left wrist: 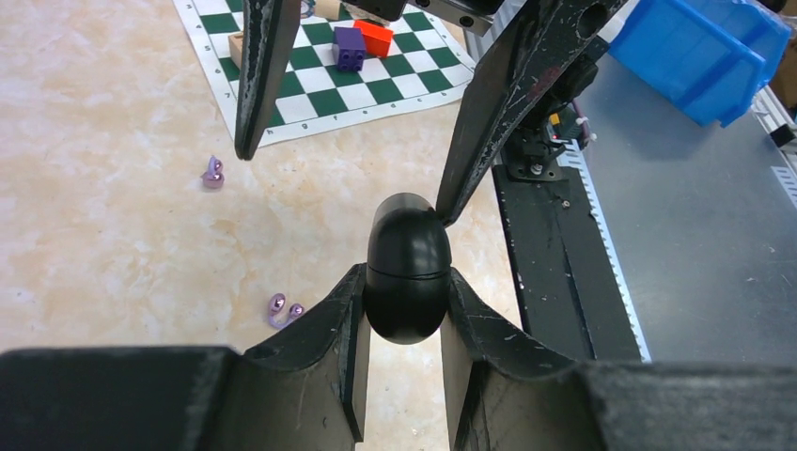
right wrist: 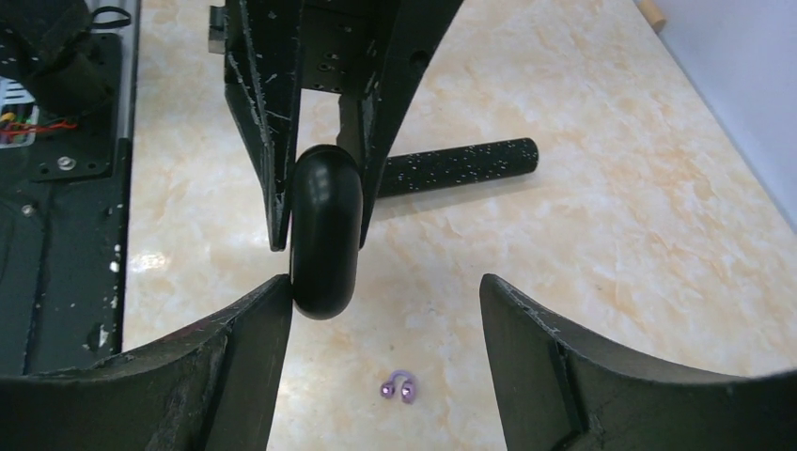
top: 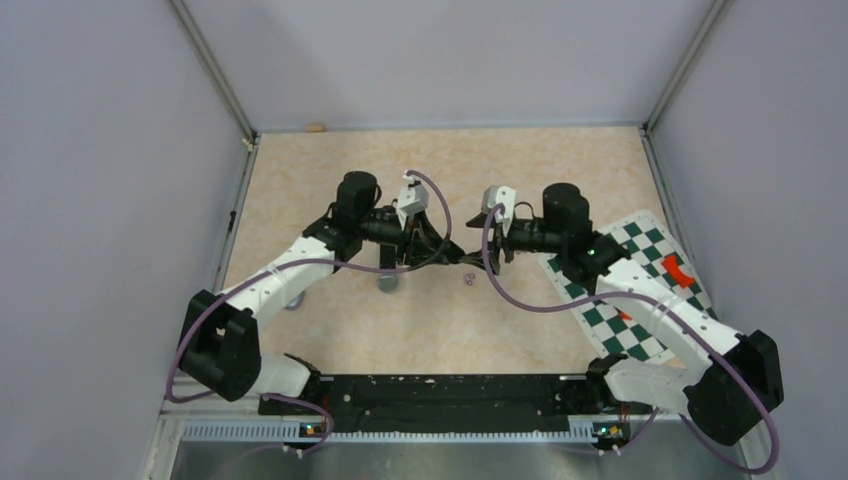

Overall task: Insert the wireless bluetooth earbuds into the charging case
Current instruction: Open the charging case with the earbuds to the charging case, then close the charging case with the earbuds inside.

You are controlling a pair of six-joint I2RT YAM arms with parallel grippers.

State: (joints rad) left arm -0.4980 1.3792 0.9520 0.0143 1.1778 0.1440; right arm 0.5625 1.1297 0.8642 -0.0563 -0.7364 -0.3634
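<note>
My left gripper (left wrist: 406, 287) is shut on the black egg-shaped charging case (left wrist: 406, 268), which is closed and held above the table. My right gripper (right wrist: 385, 287) is open and faces it; its left finger (right wrist: 249, 362) touches the case (right wrist: 325, 235), and in the left wrist view one of its fingers (left wrist: 493, 113) rests on the case's top. One purple curled earbud (right wrist: 398, 386) lies on the table below the right gripper. The left wrist view shows two purple earbuds (left wrist: 285, 309) (left wrist: 213, 174). In the top view the grippers (top: 440, 245) (top: 492, 250) meet mid-table above a purple earbud (top: 468, 279). The purple earbuds are in view.
A black speckled cylinder (right wrist: 461, 167) lies on the table behind the case. A green and white checkered mat (top: 640, 290) with a red block (top: 680, 270) and a purple block (left wrist: 350, 47) lies at the right. A blue bin (left wrist: 705, 52) stands beyond the black rail (top: 440, 390).
</note>
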